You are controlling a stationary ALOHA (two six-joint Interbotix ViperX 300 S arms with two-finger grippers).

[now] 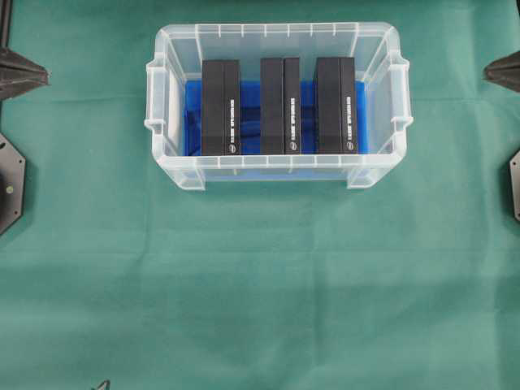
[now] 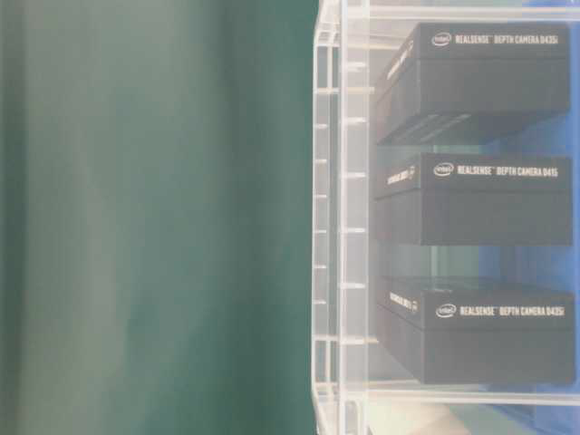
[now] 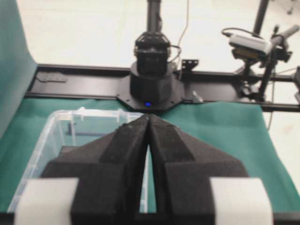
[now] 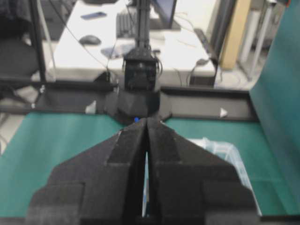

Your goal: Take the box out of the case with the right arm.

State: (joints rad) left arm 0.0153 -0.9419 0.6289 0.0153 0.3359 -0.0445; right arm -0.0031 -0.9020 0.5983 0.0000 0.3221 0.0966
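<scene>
Three black boxes (image 1: 284, 106) stand on edge side by side in the clear case (image 1: 175, 162), spaced apart so fingers can slip between; right gripper (image 4: 146, 124) clenched empty, parked well off at table edge, left gripper (image 3: 148, 119) likewise

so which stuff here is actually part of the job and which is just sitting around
Part of the job:
- case
- three black boxes standing in it: left box, middle box, right box
- right gripper, shut, off to the side of the case

Just there:
- left gripper, shut
- green cloth
</scene>
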